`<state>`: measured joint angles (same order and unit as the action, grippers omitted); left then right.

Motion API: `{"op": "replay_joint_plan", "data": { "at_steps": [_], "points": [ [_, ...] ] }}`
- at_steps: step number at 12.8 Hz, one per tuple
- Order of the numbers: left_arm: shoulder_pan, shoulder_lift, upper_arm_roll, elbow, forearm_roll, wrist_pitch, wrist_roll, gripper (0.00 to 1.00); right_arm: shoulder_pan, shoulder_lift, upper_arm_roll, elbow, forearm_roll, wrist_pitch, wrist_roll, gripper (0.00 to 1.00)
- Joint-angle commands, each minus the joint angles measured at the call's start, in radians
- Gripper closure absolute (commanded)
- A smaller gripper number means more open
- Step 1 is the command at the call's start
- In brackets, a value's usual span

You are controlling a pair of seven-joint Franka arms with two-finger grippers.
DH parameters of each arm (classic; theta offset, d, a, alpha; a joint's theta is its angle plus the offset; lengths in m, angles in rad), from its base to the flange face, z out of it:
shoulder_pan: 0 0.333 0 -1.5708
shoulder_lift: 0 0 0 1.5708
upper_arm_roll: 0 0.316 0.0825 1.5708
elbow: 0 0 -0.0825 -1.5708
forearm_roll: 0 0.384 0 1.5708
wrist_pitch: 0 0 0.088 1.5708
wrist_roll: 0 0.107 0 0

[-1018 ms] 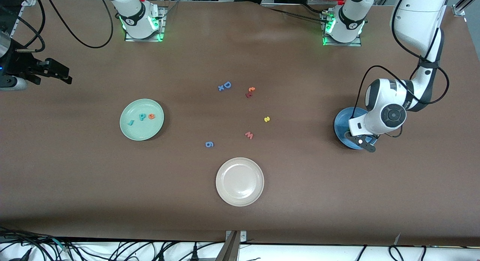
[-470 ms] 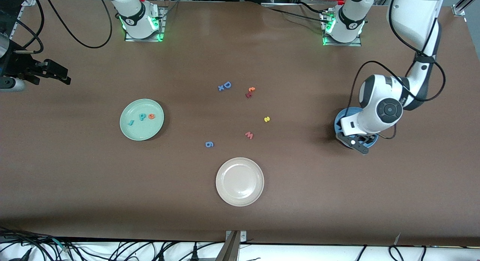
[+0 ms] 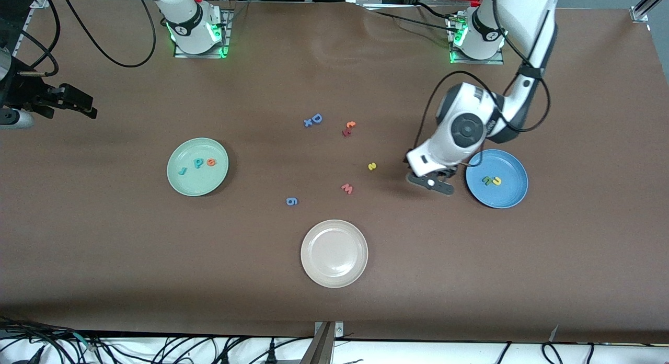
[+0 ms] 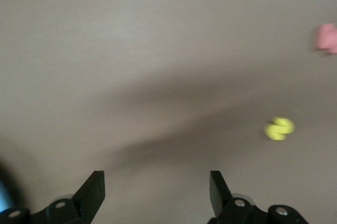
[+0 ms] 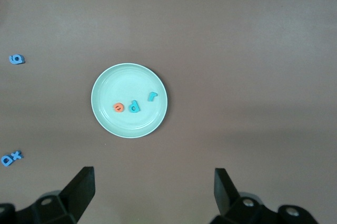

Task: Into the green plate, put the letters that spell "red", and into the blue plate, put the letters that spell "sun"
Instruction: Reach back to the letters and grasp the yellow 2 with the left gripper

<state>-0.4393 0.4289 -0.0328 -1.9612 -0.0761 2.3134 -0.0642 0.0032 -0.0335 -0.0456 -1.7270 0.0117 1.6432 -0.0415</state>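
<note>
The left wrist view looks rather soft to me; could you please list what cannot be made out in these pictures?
- Left wrist view: the yellow letter and the pink one are blurred; the pink one is cut by the edge. Their shapes cannot be read.
- Front view: the left gripper is mostly hidden under its own arm's wrist.
- Front view: the right gripper is dark; its fingers are unclear there.
- Front view: the two letters in the blue plate are too small to read.

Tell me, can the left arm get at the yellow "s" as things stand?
Probably yes. The left end effector hangs open and empty over bare table beside the yellow "s", with nothing between them.
</note>
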Motion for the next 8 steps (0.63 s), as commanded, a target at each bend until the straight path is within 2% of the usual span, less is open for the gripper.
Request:
{"op": "replay_joint_plan", "data": {
  "at_steps": [1,3,6,8],
  "points": [
    [-0.039,0.045,-0.018,0.076,0.123,-0.003,0.071,0.08,0.001,-0.009,0.000,-0.013,-0.016,0.010,0.009,0.00],
    [-0.071,0.086,-0.038,0.114,0.139,0.026,0.096,0.09,0.001,-0.009,0.000,-0.013,-0.015,0.010,0.009,0.00],
    [-0.111,0.152,-0.056,0.119,0.110,0.130,0.095,0.11,0.001,-0.009,0.000,-0.013,-0.016,0.010,0.011,0.00],
    [-0.131,0.191,-0.056,0.117,0.084,0.138,0.095,0.21,0.001,-0.009,0.000,-0.013,-0.015,0.010,0.009,0.00]
  ]
}}
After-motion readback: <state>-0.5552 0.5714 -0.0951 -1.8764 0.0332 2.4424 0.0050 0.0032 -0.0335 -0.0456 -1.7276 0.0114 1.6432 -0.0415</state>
